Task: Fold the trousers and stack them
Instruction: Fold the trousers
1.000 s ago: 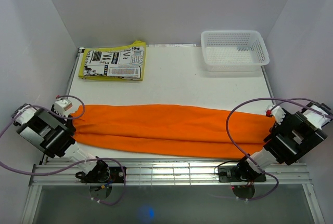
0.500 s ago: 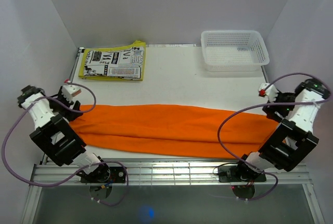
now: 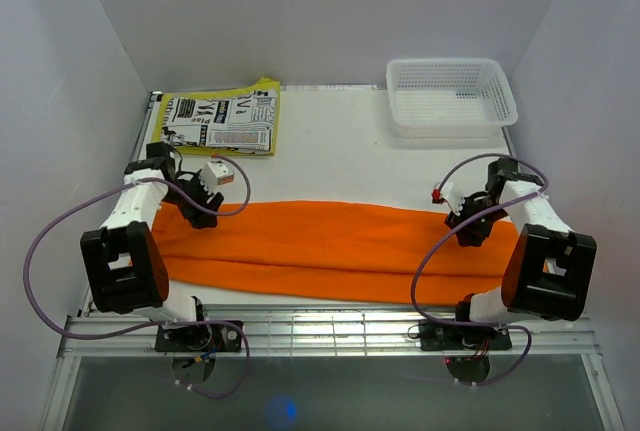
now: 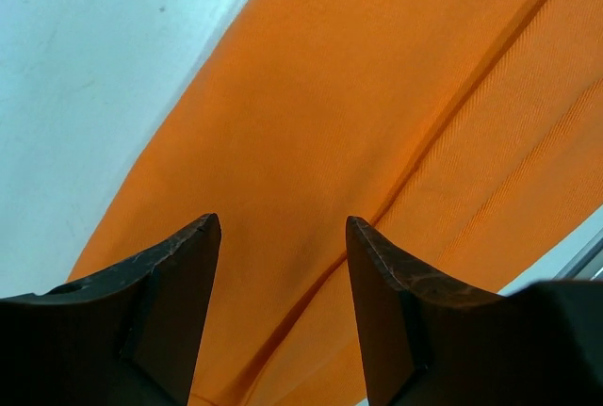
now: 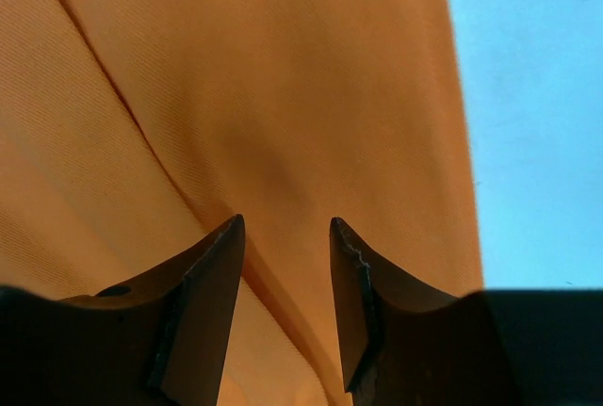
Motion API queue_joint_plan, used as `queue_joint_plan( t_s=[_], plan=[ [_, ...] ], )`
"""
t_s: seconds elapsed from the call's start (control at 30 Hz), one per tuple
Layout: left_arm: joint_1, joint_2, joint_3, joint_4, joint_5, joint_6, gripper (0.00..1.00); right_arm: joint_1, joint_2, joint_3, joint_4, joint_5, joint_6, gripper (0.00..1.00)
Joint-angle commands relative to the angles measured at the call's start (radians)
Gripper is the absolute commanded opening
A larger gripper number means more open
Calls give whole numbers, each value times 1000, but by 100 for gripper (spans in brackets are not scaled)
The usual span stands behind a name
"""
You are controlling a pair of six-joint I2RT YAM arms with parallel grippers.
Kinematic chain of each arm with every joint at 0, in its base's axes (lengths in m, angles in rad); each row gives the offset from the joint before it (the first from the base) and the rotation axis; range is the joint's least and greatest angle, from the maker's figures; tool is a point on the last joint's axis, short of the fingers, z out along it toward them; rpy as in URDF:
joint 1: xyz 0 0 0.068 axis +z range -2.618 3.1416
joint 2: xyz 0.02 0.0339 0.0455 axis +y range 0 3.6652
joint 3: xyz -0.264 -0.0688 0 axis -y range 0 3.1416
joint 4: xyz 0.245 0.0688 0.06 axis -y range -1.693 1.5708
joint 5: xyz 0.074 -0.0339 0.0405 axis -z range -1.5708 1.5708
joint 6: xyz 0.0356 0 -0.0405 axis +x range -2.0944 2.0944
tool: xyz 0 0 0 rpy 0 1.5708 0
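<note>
The orange trousers (image 3: 330, 246) lie flat in a long folded band across the near half of the table. My left gripper (image 3: 196, 207) hovers over their left end near the far edge, jaws open, only cloth (image 4: 377, 95) showing beneath the gap (image 4: 283, 227). Over the right part of the band, my right gripper (image 3: 466, 227) is also open, its jaws a little narrower. In the right wrist view a crease in the cloth (image 5: 236, 67) runs under its gap (image 5: 285, 225). Nothing is held by either gripper.
A white mesh basket (image 3: 452, 127) stands at the back right. A yellow-edged printed paper (image 3: 220, 121) lies at the back left. White table (image 3: 350, 166) shows between these and the trousers. White walls enclose three sides.
Both arms swung from outside the ends of the trousers inward, so the grippers now hang over the cloth. The jaws are narrower than half a second ago.
</note>
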State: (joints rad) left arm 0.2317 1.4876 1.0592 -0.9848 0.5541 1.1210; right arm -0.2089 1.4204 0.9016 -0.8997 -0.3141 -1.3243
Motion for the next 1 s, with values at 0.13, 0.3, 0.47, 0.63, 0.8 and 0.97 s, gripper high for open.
queue_joint_plan(
  t_s=[0.13,0.3,0.47,0.63,0.8,0.97],
  plan=[
    [-161,-13,-91,87,-164,-115,66,49,22,-102,50,105,65,42],
    [-215,-23,-166,92,-217,-101,64,78,-14,-171,12,132,28,36],
    [-259,-105,-188,23,-185,-29,61,83,-92,-181,-82,125,-64,29],
    [-259,-234,-206,-70,-146,69,59,85,-202,-199,-205,130,-171,28],
    [-259,-314,-268,-141,-167,152,59,85,-334,-277,-254,187,-274,28],
    [-259,-342,-277,-227,-146,195,56,85,-409,-337,-313,222,-363,25]
  ],
)
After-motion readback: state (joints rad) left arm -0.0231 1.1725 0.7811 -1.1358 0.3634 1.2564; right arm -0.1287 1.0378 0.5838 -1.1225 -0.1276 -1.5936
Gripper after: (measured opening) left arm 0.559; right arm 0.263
